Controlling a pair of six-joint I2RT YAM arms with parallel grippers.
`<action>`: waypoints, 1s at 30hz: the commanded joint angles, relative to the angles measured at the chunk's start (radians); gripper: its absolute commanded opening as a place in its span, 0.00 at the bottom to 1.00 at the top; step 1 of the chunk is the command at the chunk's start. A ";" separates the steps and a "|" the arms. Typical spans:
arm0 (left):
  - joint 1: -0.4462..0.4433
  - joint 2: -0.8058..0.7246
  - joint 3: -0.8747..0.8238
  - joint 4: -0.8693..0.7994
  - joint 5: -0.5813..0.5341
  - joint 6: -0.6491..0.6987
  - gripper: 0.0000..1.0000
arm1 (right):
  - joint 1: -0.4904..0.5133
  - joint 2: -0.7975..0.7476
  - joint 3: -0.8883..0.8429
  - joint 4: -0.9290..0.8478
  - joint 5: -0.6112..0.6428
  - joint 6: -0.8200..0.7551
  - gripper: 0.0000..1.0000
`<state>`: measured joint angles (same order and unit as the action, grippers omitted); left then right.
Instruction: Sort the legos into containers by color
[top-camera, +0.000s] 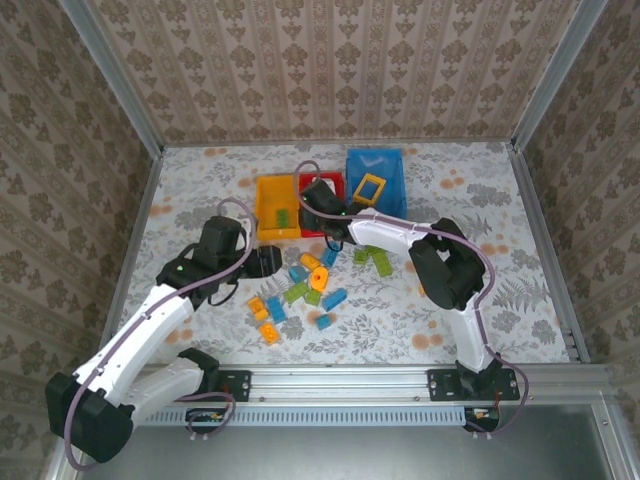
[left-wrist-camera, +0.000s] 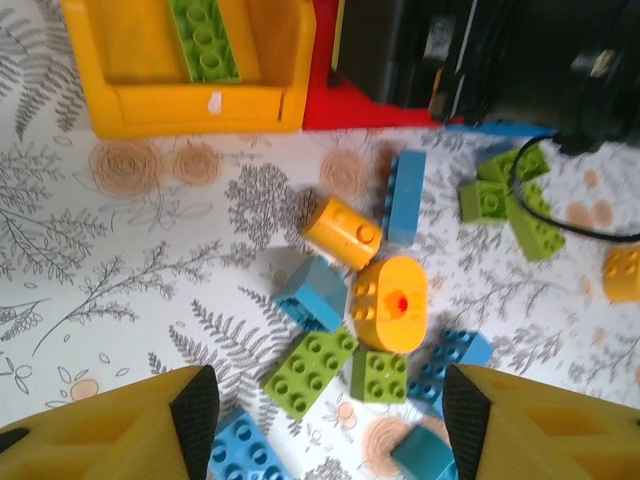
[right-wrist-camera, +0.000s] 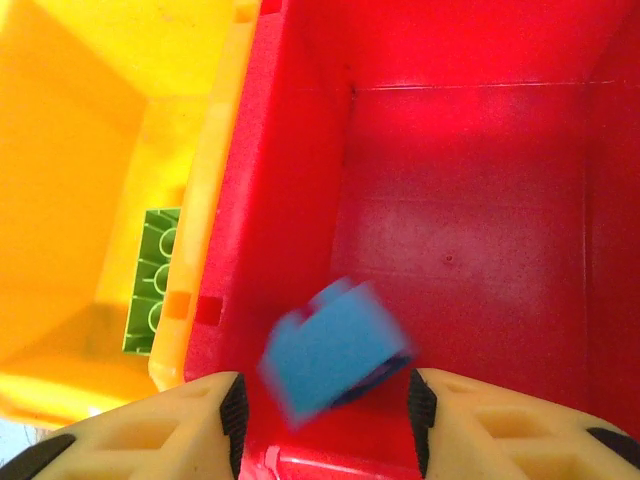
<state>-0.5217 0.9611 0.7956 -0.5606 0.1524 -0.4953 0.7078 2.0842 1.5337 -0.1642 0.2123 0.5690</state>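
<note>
Around my right jaws: red bin (right-wrist-camera: 460, 200) walls on all sides, w/ the yellow-orange bin (right-wrist-camera: 90, 150) touching its left wall. A long green brick (right-wrist-camera: 150, 280) lies flat in that yellow-orange bin. In the top view the blue bin (top-camera: 385, 165) sits just right of the red one and holds an open yellow-orange frame (top-camera: 369, 188).

In front of my left jaws the other arm's black body (left-wrist-camera: 450, 50) and a dark cable (left-wrist-camera: 540, 210) hang over the far bricks, partly covering a green cluster (left-wrist-camera: 515, 200).

Right jaws are spread, inside the red bin. A blue brick (right-wrist-camera: 335, 355) sits between the tips, blurred. It looks free of the pads (right-wrist-camera: 235, 405), but the blur is too heavy to be sure.

Left jaws are spread wide over the loose pile on the counter (top-camera: 200, 190), nothing between them. Below them: an orange round-ended brick (left-wrist-camera: 390, 303) w/ a red ctr hole, touching an orange cylinder piece (left-wrist-camera: 343, 232), a green studded square (left-wrist-camera: 310, 372) and a long blue brick (left-wrist-camera: 405, 195) on its side.

Bricks are glossy hard plastic w/ round studs. Bins are smooth, boxy and thin-walled. The counter cover is white w/ grey leaf and orange flower print.
</note>
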 joint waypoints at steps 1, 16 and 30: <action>0.006 0.015 -0.024 -0.078 0.047 0.118 0.63 | 0.008 -0.112 -0.053 0.006 -0.011 -0.048 0.52; -0.186 0.358 0.040 -0.121 -0.037 0.392 0.67 | 0.053 -0.739 -0.742 0.305 -0.326 -0.179 0.63; -0.220 0.612 0.132 -0.126 -0.098 0.460 0.74 | 0.050 -0.971 -0.900 0.260 -0.334 -0.133 0.70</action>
<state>-0.7376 1.5452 0.8890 -0.6632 0.0734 -0.0731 0.7620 1.1332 0.6521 0.0967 -0.1062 0.4217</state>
